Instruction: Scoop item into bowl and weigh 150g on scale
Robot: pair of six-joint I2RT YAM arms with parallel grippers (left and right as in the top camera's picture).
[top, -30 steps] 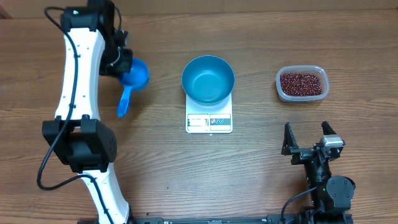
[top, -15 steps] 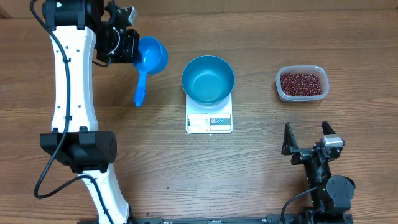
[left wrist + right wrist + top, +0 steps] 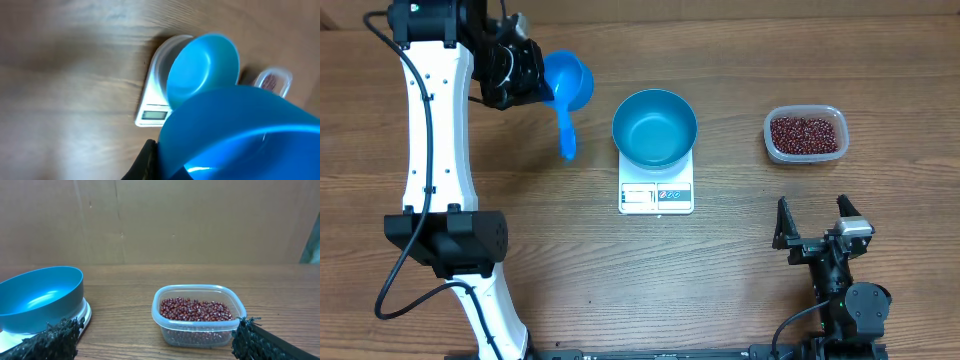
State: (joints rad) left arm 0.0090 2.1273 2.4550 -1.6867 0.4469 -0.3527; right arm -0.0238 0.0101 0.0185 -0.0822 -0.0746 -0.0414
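One bowl (image 3: pixel 655 128), one scale (image 3: pixel 656 196), one tub (image 3: pixel 768 138) of beans (image 3: pixel 805 134), one scoop (image 3: pixel 568 84), two grippers.
The round, deep blue bowl sits on the white square scale at the middle of the table (image 3: pixel 740 270). The many small dark red-brown beans lie loose in the clear tub, well to the right of the scale. The left gripper (image 3: pixel 535 85) is clenched on the blue scoop, just left of the bowl. The right gripper (image 3: pixel 812 215) stands released, near the table's front edge.
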